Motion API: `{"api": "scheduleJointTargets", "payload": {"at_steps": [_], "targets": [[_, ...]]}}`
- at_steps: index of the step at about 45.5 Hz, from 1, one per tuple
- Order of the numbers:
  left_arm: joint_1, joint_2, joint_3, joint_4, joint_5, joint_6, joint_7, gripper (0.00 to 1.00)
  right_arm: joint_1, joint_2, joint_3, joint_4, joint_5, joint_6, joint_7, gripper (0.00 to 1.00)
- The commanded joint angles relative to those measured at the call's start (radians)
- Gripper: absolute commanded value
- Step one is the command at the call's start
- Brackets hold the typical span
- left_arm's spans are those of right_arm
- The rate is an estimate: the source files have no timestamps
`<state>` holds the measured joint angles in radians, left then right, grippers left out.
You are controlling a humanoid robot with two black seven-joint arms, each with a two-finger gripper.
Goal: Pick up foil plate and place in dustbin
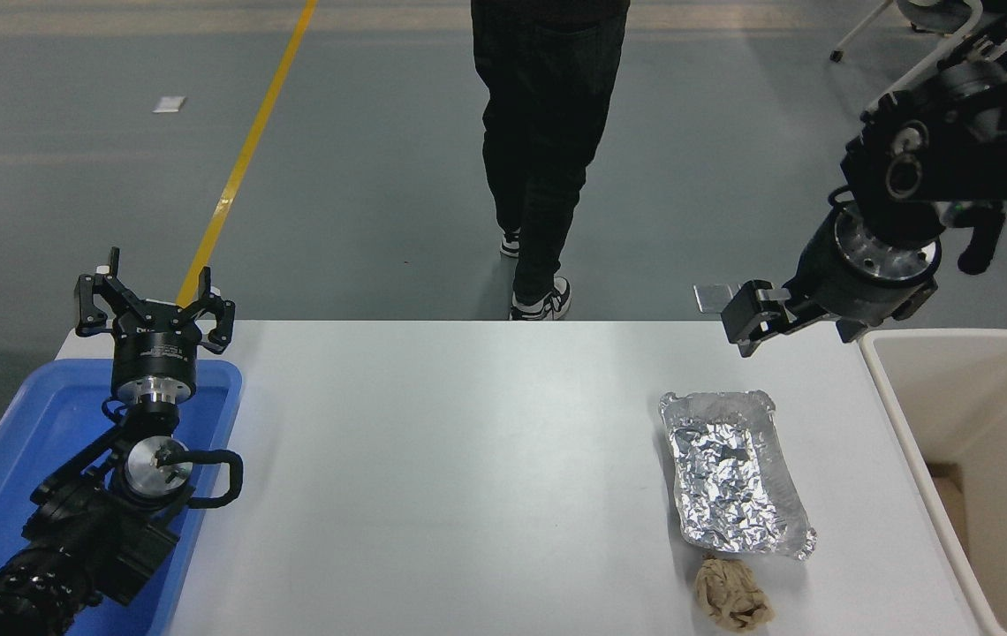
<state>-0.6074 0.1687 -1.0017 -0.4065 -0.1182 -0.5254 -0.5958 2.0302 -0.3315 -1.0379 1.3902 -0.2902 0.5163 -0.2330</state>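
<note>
The foil plate (pixel 733 473) lies flat on the right part of the white table (pixel 468 459), its long side running away from me. The cream dustbin (pixel 980 397) stands just off the table's right edge, its top open. My right gripper (pixel 751 320) hangs in the air over the table's far right corner, above and beyond the plate's far end, not touching it; it is seen side-on and holds nothing that I can see. My left gripper (pixel 155 300) is parked open at the lower left, over the blue tray.
A crumpled tan paper wad (pixel 731 594) lies touching the plate's near end. A blue tray (pixel 35 424) sits at the table's left edge under my left arm. A person (pixel 548 132) in dark clothes stands beyond the table's far edge.
</note>
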Motion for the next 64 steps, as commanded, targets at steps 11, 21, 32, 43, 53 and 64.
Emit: {"api": "scheduleJointTargets", "payload": {"at_steps": [11, 21, 32, 43, 53, 64], "targets": [[0.000, 0.000, 0.000, 0.000, 0.000, -0.001, 0.001, 0.99, -0.565, 0.009, 0.125, -0.319, -0.277, -0.203, 0.000, 1.00], [0.000, -0.001, 0.002, -0.002, 0.002, -0.001, 0.001, 0.99, -0.719, 0.011, 0.180, -0.418, -0.325, -0.245, 0.000, 1.00], [0.000, -0.001, 0.000, -0.002, 0.002, -0.001, 0.001, 0.99, -0.854, 0.028, 0.231, -0.497, -0.326, -0.318, 0.000, 0.99], [0.000, -0.003, 0.000, -0.002, 0.002, -0.001, 0.001, 0.99, -0.883, 0.028, 0.246, -0.507, -0.325, -0.381, 0.001, 0.52], [0.000, -0.003, 0.000, -0.002, 0.002, -0.001, 0.001, 0.99, -0.880, 0.023, 0.249, -0.517, -0.313, -0.384, 0.003, 0.00], [-0.002, -0.003, 0.000, -0.002, 0.002, -0.001, 0.001, 0.99, -0.861, 0.026, 0.251, -0.511, -0.305, -0.377, 0.003, 0.00]]}}
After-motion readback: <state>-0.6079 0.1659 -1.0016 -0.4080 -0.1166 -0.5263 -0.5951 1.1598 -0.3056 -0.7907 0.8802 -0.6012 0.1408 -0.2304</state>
